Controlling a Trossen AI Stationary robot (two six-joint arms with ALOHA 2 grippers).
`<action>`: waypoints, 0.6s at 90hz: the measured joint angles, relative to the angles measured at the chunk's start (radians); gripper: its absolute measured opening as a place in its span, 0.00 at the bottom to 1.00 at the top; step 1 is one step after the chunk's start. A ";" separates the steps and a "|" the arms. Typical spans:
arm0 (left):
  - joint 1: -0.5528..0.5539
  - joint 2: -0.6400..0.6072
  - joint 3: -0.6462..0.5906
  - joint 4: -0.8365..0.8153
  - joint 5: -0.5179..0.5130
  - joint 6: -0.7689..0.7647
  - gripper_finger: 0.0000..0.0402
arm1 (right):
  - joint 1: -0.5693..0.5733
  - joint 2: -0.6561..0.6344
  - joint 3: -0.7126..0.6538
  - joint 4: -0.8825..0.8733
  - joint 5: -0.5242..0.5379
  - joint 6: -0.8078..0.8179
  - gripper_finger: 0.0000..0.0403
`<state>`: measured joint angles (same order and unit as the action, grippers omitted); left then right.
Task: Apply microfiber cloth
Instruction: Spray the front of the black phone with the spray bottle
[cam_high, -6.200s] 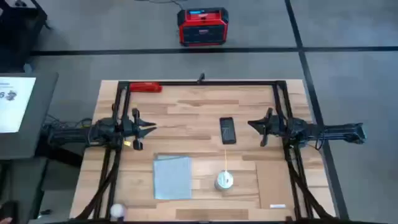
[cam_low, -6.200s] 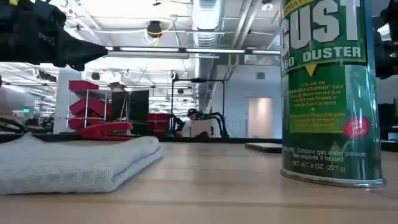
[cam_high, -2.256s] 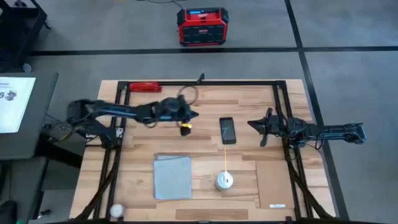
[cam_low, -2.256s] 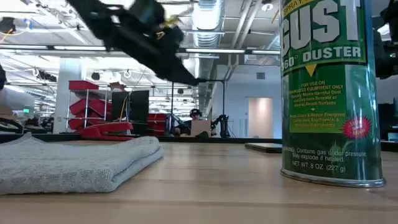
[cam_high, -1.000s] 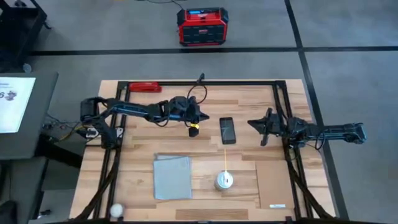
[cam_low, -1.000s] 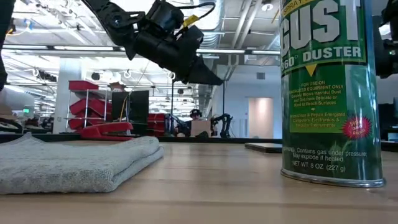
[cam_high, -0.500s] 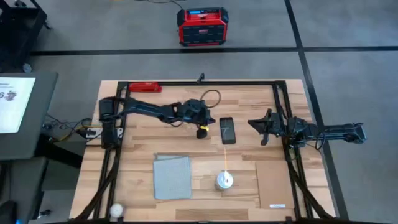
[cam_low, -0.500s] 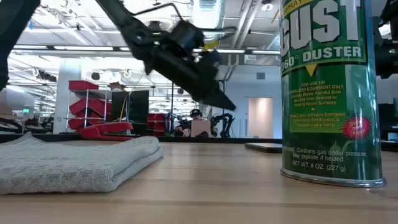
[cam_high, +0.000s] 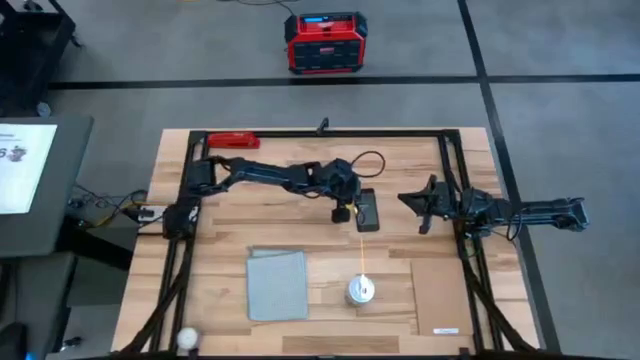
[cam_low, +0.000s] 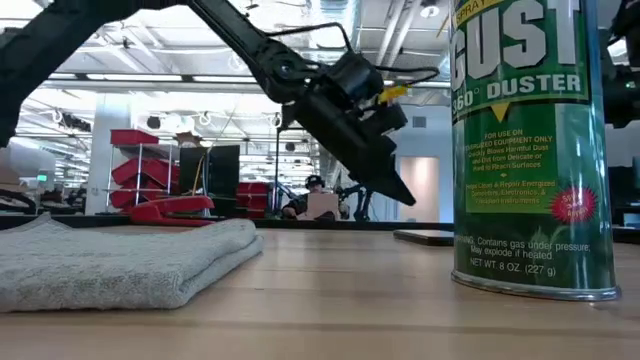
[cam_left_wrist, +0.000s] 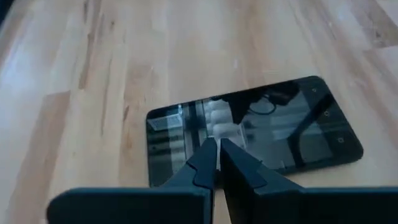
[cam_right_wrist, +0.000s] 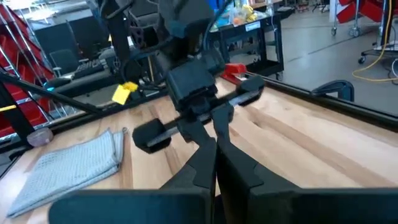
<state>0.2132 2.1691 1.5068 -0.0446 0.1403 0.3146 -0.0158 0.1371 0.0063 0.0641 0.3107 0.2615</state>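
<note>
The pale grey-blue microfiber cloth (cam_high: 277, 284) lies folded flat on the table's near left part, untouched; it also shows in the low view (cam_low: 120, 262). A black phone (cam_high: 368, 212) lies screen up at the table's middle. My left arm reaches across, and my left gripper (cam_left_wrist: 217, 144) hangs shut just above the phone's left edge (cam_left_wrist: 186, 124), tipped down toward it. In the low view its tips (cam_low: 405, 198) stay clear of the table. My right gripper (cam_high: 418, 207) waits shut to the phone's right.
A green duster can (cam_high: 360, 290) stands near the front, right of the cloth. A tan patch (cam_high: 445, 285) lies at the near right. A red tool (cam_high: 232, 140) rests at the far left edge, and a white ball (cam_high: 188, 338) at the near left corner.
My left gripper has moved toward the table's right edge, from left of the phone to over the phone's left edge, and has come down and tipped forward. The phone and the cloth have stayed where they were.
</note>
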 joint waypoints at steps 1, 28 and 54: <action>-0.001 0.003 0.004 0.002 0.002 0.000 0.00 | 0.000 0.000 0.000 0.000 0.000 0.000 0.00; -0.033 0.101 0.052 0.006 0.012 -0.025 0.00 | 0.000 0.000 0.000 -0.004 -0.001 -0.008 0.00; -0.040 0.116 0.057 -0.032 0.012 -0.074 0.00 | 0.000 0.000 0.000 -0.011 -0.001 -0.008 0.00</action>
<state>0.1734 2.2852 1.5642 -0.0768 0.1524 0.2409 -0.0158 0.1375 0.0063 0.0536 0.3102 0.2531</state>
